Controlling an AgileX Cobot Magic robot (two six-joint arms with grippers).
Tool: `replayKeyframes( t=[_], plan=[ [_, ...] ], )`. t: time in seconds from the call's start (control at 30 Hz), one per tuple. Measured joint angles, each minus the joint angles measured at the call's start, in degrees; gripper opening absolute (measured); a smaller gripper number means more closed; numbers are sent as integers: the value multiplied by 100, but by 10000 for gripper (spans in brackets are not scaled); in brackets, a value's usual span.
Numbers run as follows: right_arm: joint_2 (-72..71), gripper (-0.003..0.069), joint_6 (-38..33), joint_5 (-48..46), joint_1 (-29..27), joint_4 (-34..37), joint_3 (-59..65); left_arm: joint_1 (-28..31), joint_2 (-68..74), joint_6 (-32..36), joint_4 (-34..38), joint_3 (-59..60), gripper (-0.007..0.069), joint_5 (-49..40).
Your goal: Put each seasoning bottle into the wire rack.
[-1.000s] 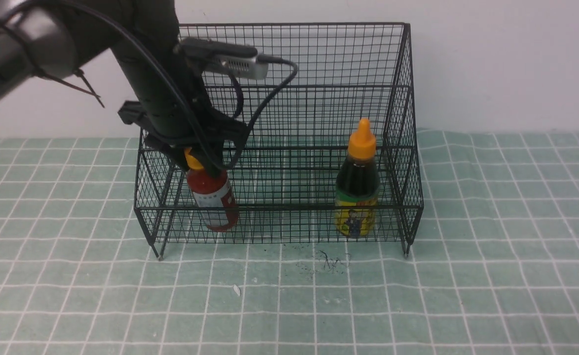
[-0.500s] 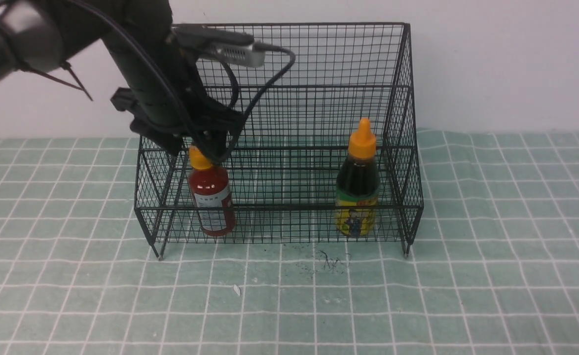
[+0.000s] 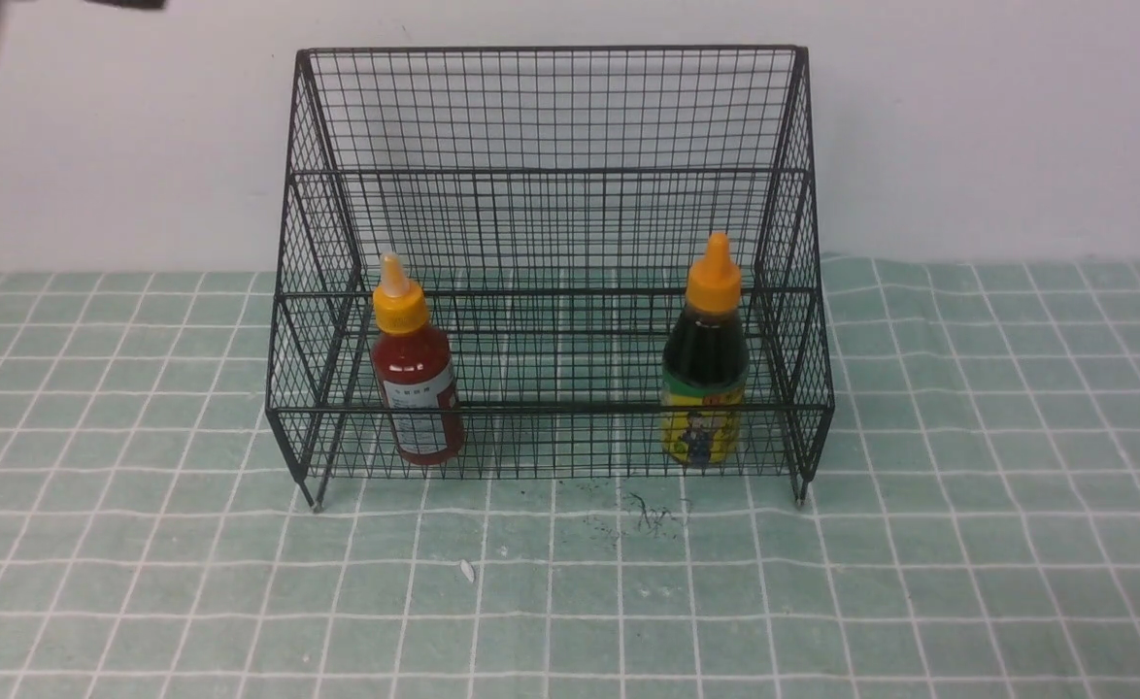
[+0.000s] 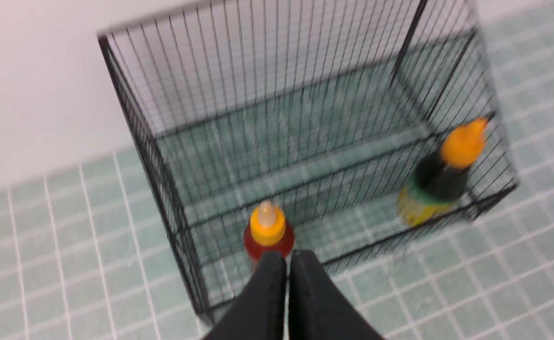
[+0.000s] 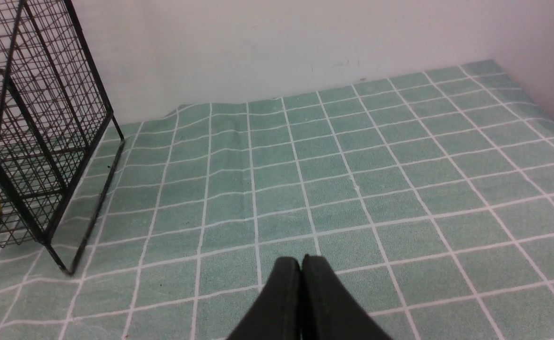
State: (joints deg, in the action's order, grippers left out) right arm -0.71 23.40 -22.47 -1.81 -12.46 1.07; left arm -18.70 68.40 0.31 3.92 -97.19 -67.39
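The black wire rack (image 3: 551, 116) stands at the back of the table, against the wall. Inside it, on the lowest step, the red seasoning bottle (image 3: 417, 374) stands upright at the left and the dark seasoning bottle (image 3: 706, 364) with the yellow label stands upright at the right. In the left wrist view my left gripper (image 4: 287, 257) is shut and empty, high above the red bottle (image 4: 267, 233) and clear of the rack (image 4: 163, 156). My right gripper (image 5: 301, 262) is shut and empty over bare cloth, right of the rack (image 5: 46, 141). Neither gripper shows in the front view.
A green checked cloth (image 3: 968, 544) covers the table. Small dark scribble marks (image 3: 653, 515) and a white fleck (image 3: 466, 571) lie in front of the rack. A white wall (image 3: 997, 126) runs right behind it.
My left gripper let go of the red bottle, rose up out of the front view and shut. The red bottle went from tilted to upright. The dark bottle has not moved.
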Motion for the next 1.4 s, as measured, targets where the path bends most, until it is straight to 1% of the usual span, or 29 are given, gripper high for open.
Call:
replayKeyframes(
  t=[0.07,0.17,0.2,0.23,0.33,0.37,0.4,0.5,0.6,0.83,0.93,1.07,1.2,1.3,1.4],
  plan=[
    [0,-12,0,0,0,0,0,0,-602,0,39,599,-6,435],
    [0,-12,0,0,0,0,0,0,-1582,87,57,1861,-6,1387],
    [0,-12,0,0,0,0,0,0,-1641,102,57,1948,-6,1454],
    [0,-12,0,0,0,0,0,0,-2045,124,62,2534,-6,1929],
    [0,-12,0,0,0,0,0,0,-2821,161,62,3700,-6,2868],
    [0,-12,0,0,0,0,0,0,-2903,161,62,3824,-6,2962],
    [0,-12,0,0,0,0,0,0,-3176,166,62,4221,-6,3221],
    [0,-12,0,0,0,0,0,0,-3609,168,62,4825,-6,3390],
    [0,-12,0,0,0,0,0,0,-3967,168,62,5183,-6,3316],
    [0,-12,0,0,0,0,0,0,-4643,168,-130,5283,-6,3038],
    [0,-12,0,0,0,0,0,49,-5094,168,-323,5654,-6,3095],
    [0,-12,0,0,0,0,0,508,-5785,168,-357,6699,-6,3637],
    [0,-12,0,0,0,0,0,1135,-6639,168,-352,8311,-6,4480],
    [0,-12,0,7,0,0,0,1315,-6881,168,-352,9184,-6,4907],
    [0,-12,0,7,0,-5,0,1349,-6904,168,-352,9773,-6,5105]
  ],
)
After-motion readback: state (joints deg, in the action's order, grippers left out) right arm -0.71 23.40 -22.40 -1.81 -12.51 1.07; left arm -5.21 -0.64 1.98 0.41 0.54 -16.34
